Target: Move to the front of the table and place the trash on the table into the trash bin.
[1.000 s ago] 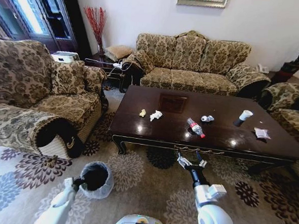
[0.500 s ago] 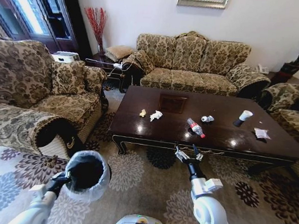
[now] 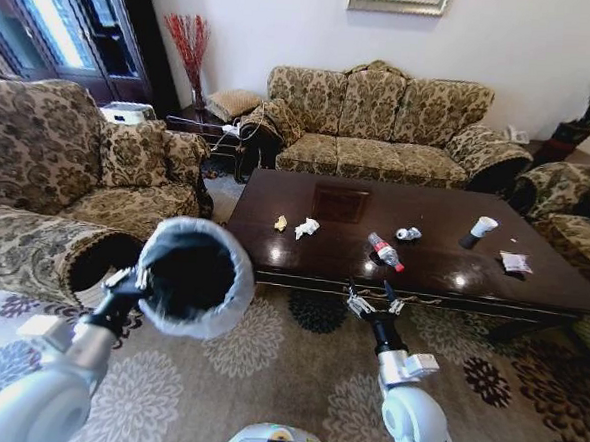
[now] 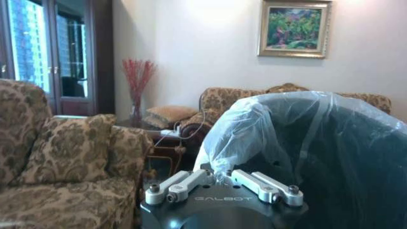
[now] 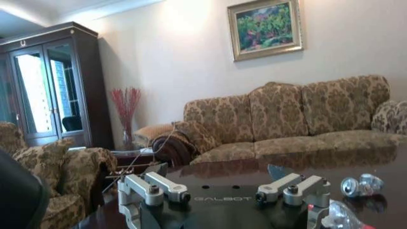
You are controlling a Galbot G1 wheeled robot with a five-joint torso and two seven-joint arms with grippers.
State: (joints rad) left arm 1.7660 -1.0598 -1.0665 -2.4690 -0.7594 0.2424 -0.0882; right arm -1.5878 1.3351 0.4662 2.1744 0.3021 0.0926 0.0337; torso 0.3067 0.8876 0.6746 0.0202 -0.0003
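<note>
Patterned sofas and a flowered carpet surround the table [image 3: 414,238], a low dark brown one with a carved square at its middle, standing in front of me in the head view. Trash lies spread along its top: a yellowish scrap [image 3: 281,222] and a crumpled white tissue [image 3: 307,227] just beside each other toward my left, a clear plastic bottle [image 3: 384,252] with a red label near the front edge, a small can [image 3: 407,233] lying near it in the head view, a white paper cup [image 3: 481,229] farther to my right, and a clear wrapper [image 3: 516,262] near the right end.

My left gripper [image 3: 129,289] is clamped on the rim of the trash bin [image 3: 193,275], which I hold up off the carpet, tipped so its black mouth faces my head camera. From my left wrist, the fingers [image 4: 258,183] pinch the whitish bag folded over the rim.

My right gripper [image 3: 374,302] hangs in the air just short of the table's front edge, its two fingers spread apart with nothing between them. From my right wrist the can [image 5: 359,184] shows beyond the fingers [image 5: 289,187].
</note>
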